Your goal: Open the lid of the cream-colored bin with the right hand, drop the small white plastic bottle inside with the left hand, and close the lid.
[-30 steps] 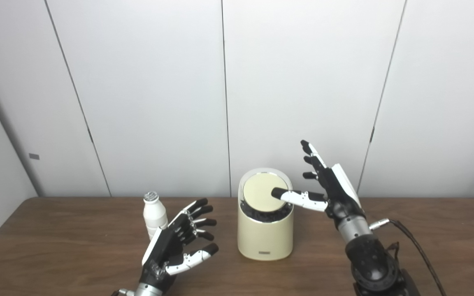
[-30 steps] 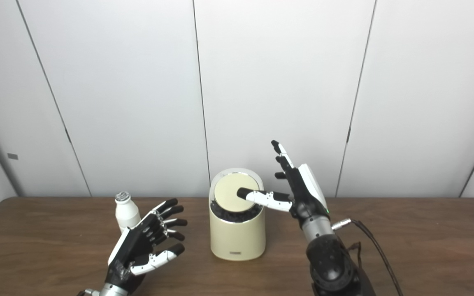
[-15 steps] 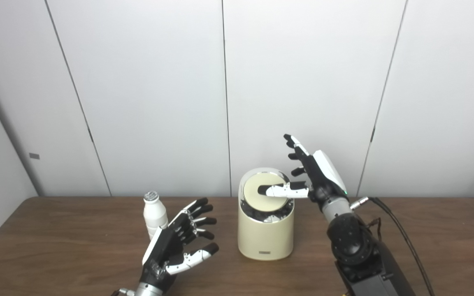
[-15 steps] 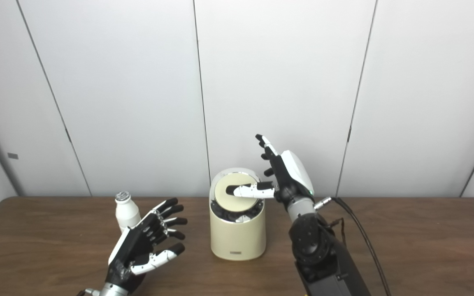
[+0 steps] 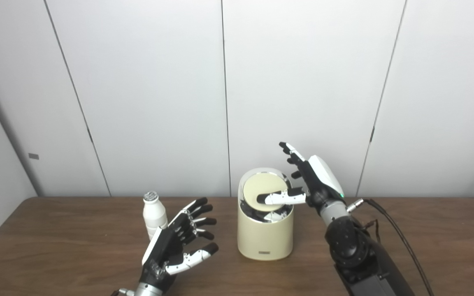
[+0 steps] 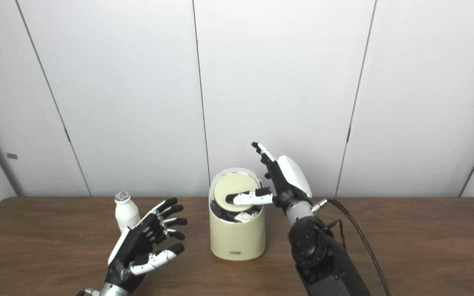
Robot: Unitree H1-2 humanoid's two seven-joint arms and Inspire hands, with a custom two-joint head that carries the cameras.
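Note:
The cream-colored bin (image 5: 265,236) stands at the middle of the brown table (image 5: 426,242). Its round lid (image 5: 261,189) is shut, with dark reflections showing at the shiny front rim. My right hand (image 5: 309,183) is open at the bin's right, thumb laid across the lid's front and fingers pointing up. The small white plastic bottle (image 5: 154,213) with a silver cap stands upright to the left. My left hand (image 5: 177,242) hovers open, palm facing right, just in front and right of the bottle, not touching it.
White wall panels (image 5: 138,94) rise behind the table's back edge. A black cable (image 5: 397,230) runs from my right wrist down to the right. Bare tabletop lies to the far left and far right.
My right hand moved left over the bin, and its thumb slid across the lid and lowered toward the front rim. The left hand and the bottle stayed put.

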